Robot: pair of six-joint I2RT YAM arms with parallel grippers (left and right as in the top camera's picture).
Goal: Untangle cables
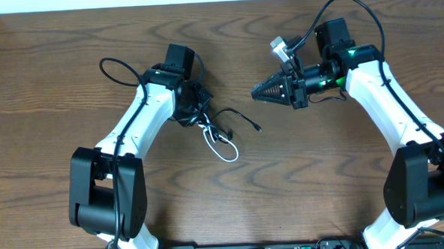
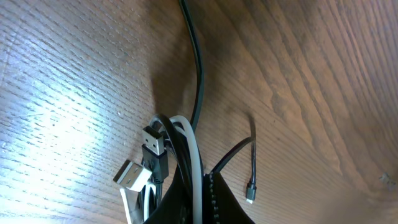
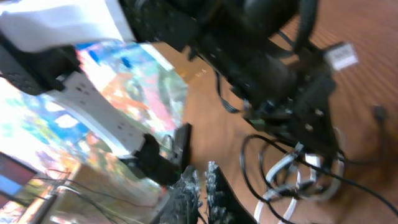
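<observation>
Now | brown wood-grain table (image 1: 53, 42) | left jaws grasping cables (image 2: 200, 81) | right jaws clenched

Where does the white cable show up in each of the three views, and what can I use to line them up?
Overhead: the white cable loops on the table near centre, below the left arm's tip.
Left wrist: bottom centre, arching out of the bundle, with its white USB plug to the left.
Right wrist: lower right, blurred pale loops.
Shared landmark: the small black plug lying off to the loops' side; it is too blurred to confirm in the right wrist view.
</observation>
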